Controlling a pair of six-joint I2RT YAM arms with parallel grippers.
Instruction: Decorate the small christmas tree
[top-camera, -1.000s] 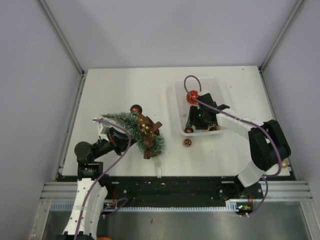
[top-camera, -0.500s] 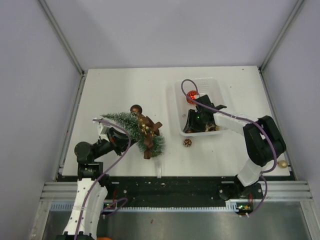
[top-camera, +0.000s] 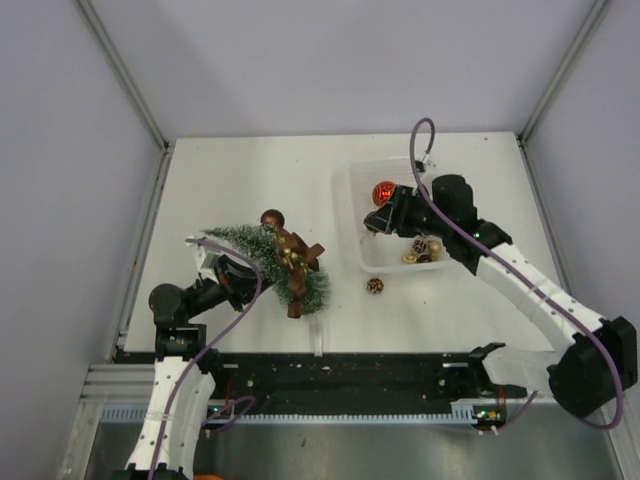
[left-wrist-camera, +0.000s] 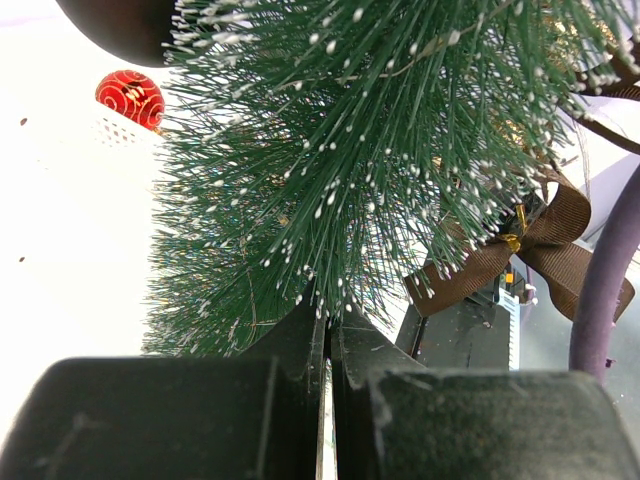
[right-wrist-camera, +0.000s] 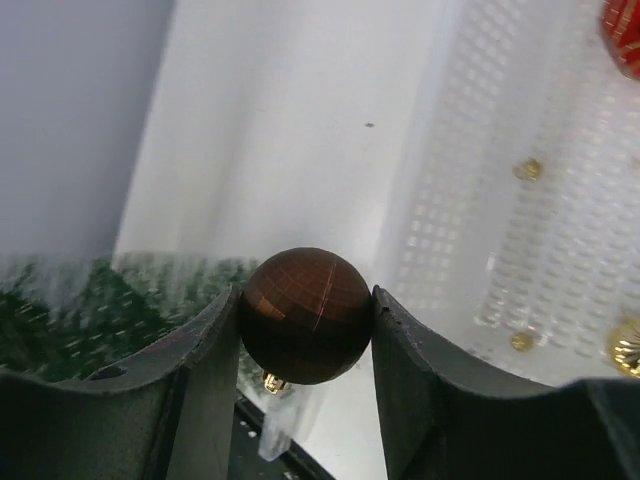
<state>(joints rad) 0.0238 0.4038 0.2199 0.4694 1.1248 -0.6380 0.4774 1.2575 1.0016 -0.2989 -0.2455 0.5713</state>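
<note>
The small christmas tree is held tilted by my left gripper above the table's left half, with a brown bow and gold trim on it. Its frosted bristles fill the left wrist view. My left gripper is shut, its fingertips buried in the bristles near the tree's upper part. My right gripper is over the left side of the white tray, shut on a brown bauble held between both fingers. The tree shows blurred at the lower left of the right wrist view.
A red bauble and several small gold and brown ornaments lie in the tray. A glittery bauble sits on the table in front of the tray. A dark brown bauble rests by the tree's far side. Walls close in left and right.
My right gripper has risen out of the tray with the brown bauble in it, and the right arm has stretched out. The left arm and the tree have not moved.
</note>
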